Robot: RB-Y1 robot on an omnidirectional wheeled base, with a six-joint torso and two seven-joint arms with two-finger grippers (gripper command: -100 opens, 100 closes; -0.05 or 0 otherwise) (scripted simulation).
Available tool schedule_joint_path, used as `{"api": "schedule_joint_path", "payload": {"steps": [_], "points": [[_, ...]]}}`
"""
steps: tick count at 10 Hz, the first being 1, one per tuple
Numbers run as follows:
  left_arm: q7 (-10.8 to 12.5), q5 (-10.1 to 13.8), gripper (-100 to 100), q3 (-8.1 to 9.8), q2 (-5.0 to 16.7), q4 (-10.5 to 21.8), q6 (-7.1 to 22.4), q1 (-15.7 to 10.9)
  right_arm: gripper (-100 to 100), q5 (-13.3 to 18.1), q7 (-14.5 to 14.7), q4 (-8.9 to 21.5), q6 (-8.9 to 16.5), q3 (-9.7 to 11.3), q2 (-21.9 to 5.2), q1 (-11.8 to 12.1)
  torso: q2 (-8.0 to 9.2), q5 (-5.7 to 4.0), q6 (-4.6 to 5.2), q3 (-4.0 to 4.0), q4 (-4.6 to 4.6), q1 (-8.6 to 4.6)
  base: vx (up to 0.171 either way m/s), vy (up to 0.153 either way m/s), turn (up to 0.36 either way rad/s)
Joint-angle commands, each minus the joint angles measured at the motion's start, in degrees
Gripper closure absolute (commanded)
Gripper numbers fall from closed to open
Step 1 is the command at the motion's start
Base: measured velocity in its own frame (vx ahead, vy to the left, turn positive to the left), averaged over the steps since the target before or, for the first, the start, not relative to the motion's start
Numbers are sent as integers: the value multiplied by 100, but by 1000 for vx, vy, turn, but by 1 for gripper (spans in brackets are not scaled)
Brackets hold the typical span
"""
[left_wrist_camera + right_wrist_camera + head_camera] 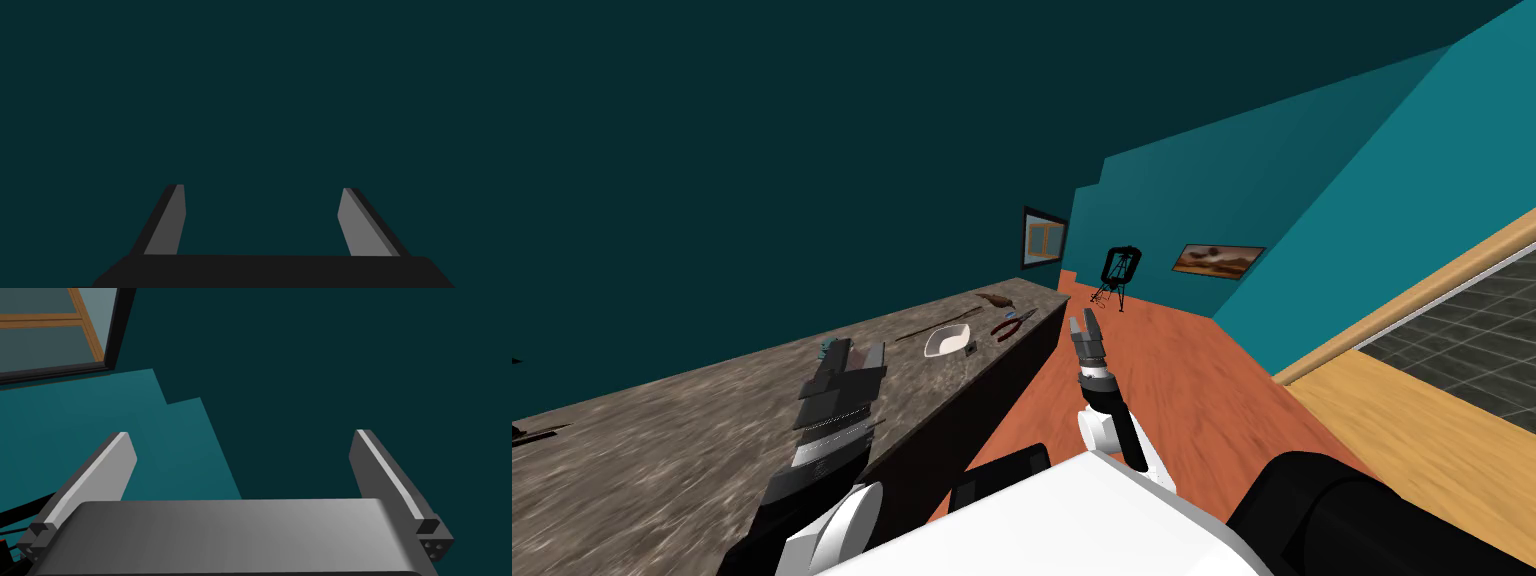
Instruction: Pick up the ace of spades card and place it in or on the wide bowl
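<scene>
- Ace of spades card [971, 348]: I take it to be the small dark flat square lying on the bench [662, 430], toward the far end. Too small to read a face. Not lifted.
- The card lies just beside the wide bowl [947, 340], on the side toward the bench's front edge. Cannot tell whether the two touch. The bowl is white, shallow and upright, with nothing visible inside.
- Nearby: red-handled pliers [1009, 326] just past the card, a thin dark stick [944, 322] behind the bowl, and a brown object [998, 299] farther toward the bench's end.
- Left end effector [854, 352]: above the bench, well short of the bowl and card. The wrist view shows its fingers spread wide with nothing between them.
- Right end effector [1084, 325]: held out over the orange-red floor [1192, 380], off the bench's front edge. Its fingers are wide apart and hold nothing.
- Progress, as a judgement: no part of the task is done. No grasp, no lift, no placement. This is the approach at most.
- Left to do: close the gap along the bench, bring an end effector down to the card and lift it. Then carry it the short way to the bowl and let go.
- The card is thin and lies flat, so it will likely be awkward to pinch.
- The left arm looks better placed for the reach, since it is the one over the bench.
</scene>
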Motion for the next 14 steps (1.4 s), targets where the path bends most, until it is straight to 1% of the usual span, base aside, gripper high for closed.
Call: {"api": "schedule_joint_path", "payload": {"steps": [1,2,3,5,6,10,14], "points": [[133,149,-100,-24,208,103,-3,-11,0,0,0,0,0,0,0,0,0,0,0,0,0,0,38,-55,-49],[198,221,-100,-36,275,151,-5,-16,0,0,0,0,0,1,0,0,-11,-3,1,-6,-2,-17,55,-89,-41],[361,402,-100,-65,398,271,-11,-29,0,0,0,0,0,1,1,1,-18,-6,0,-10,-4,-29,64,-137,-57],[563,626,-100,-100,498,418,-19,-46,0,0,0,0,0,1,1,1,-29,-13,1,-17,-6,-58,82,-141,-38],[676,751,-100,-119,540,500,-23,-56,0,0,0,0,0,1,1,1,-32,-12,1,-19,-7,-50,75,-120,-51],[1195,1333,-100,-200,663,882,-50,-112,0,0,0,0,0,1,1,1,-34,-12,0,-20,-8,-54,81,-141,-48],[1775,2005,-100,-268,728,1343,-95,-182,0,0,0,0,0,1,1,1,-36,-12,0,-21,-8,-52,94,-134,-38]]}}
